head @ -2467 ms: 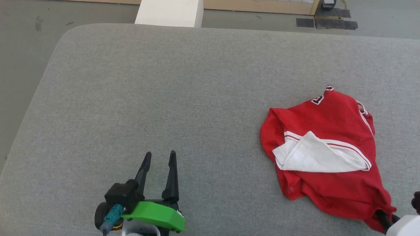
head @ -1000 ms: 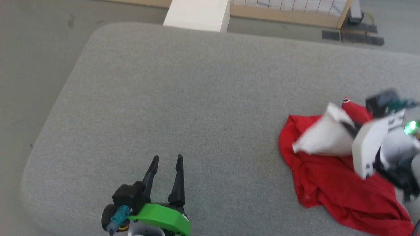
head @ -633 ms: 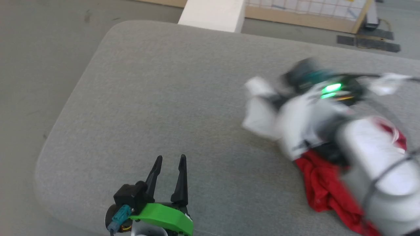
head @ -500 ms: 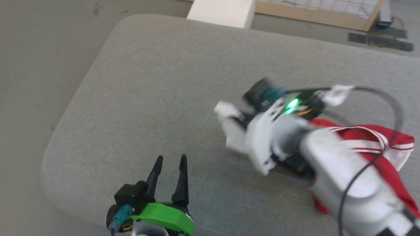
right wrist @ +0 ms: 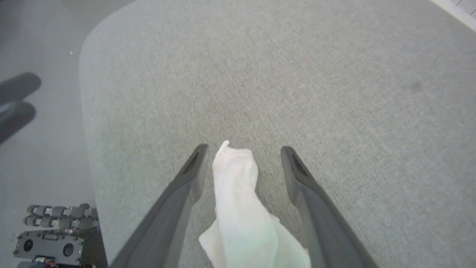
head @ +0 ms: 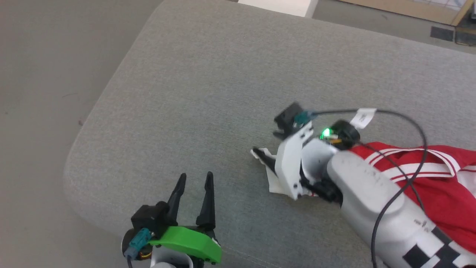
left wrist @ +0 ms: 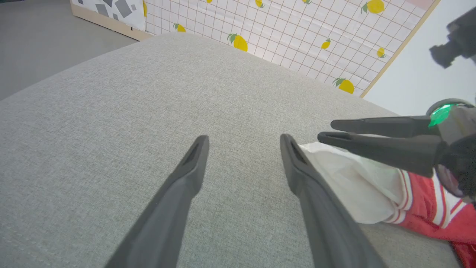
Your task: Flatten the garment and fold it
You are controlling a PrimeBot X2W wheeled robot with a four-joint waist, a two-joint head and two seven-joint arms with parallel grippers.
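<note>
The garment (head: pixel 438 193) is a red T-shirt with striped trim, bunched at the right of the grey table. Its white sleeve (head: pixel 273 183) is stretched out toward the left. My right gripper (head: pixel 262 156) hovers low over that sleeve with its jaws open. The right wrist view shows the sleeve (right wrist: pixel 238 208) lying loose between the spread fingers of the right gripper (right wrist: pixel 244 148). My left gripper (head: pixel 196 175) stands open near the front left edge, nothing in it. In the left wrist view the left gripper (left wrist: pixel 243 138) points at bare cloth, with the right gripper (left wrist: pixel 325 131) and the sleeve (left wrist: pixel 353 186) off to its right.
The grey padded table (head: pixel 208 85) has a rounded corner at the front left, and grey floor (head: pixel 44 74) lies beyond it. A white block (head: pixel 277 3) stands past the far edge. A lemon-patterned panel (left wrist: pixel 297 26) is behind the table. The robot's base (right wrist: pixel 55 230) sits beside the table.
The head camera has swung. My right arm carried the white sleeve leftward across the table, lowered it and opened its jaws, letting it go. The left gripper shifted a little sideways.
</note>
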